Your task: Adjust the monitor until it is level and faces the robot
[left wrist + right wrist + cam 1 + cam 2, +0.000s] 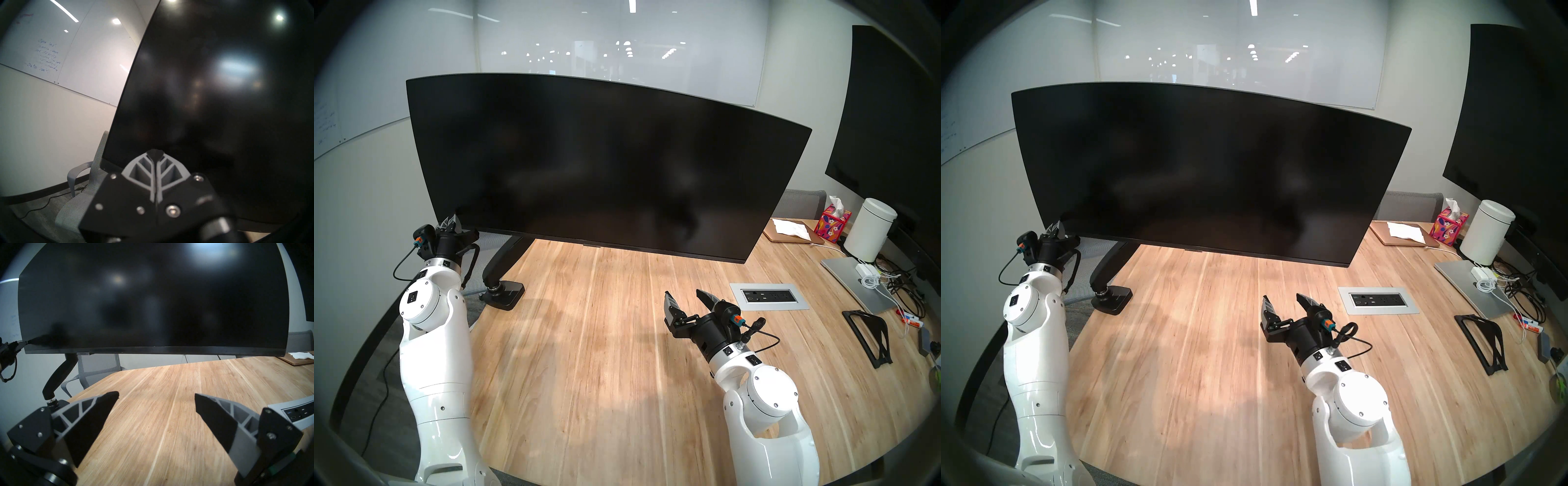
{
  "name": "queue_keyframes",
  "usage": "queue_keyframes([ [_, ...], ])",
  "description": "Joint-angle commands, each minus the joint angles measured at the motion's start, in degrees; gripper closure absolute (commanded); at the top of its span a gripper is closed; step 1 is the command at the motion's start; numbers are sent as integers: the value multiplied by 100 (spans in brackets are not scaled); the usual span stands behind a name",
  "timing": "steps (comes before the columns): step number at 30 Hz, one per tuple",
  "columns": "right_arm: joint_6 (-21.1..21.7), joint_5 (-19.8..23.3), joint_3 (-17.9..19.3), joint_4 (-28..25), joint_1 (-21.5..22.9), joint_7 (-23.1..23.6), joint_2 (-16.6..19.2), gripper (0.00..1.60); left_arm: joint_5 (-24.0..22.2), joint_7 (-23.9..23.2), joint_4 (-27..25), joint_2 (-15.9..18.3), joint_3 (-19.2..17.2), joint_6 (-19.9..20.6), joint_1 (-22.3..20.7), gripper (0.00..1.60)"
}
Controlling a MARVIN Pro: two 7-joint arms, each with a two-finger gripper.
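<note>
The monitor point(602, 163) is a very wide, curved black screen on a black arm mount point(504, 264) clamped at the table's left edge. In the head views its bottom edge slopes down to the right. It also shows in the other head view point(1205, 169) and both wrist views point(220, 101) point(153, 302). My left gripper point(451, 222) is shut, its tips at the monitor's lower left corner, against the screen face point(155, 152). My right gripper point(683, 297) is open and empty, low over the table point(169, 412), in front of the screen's right half.
A larger black screen point(890, 118) hangs on the right wall. A power outlet panel point(768, 296) is set in the table near my right gripper. A laptop point(853, 281), white canister point(870, 234), tissue box point(831, 224), black stand point(870, 336) and cables lie right. A grey chair point(81, 203) stands behind left.
</note>
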Motion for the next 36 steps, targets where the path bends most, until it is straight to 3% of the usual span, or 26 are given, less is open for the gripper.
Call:
queue_keyframes([
  [1,-16,4,2,-114,17,3,-2,0,17,8,-133,74,-28,-8,-86,160],
  [30,-17,4,1,-113,18,3,-2,0,315,173,929,489,21,-44,-846,160],
  [36,-17,4,1,-112,18,3,-2,0,99,-29,592,387,-82,-47,-561,160],
])
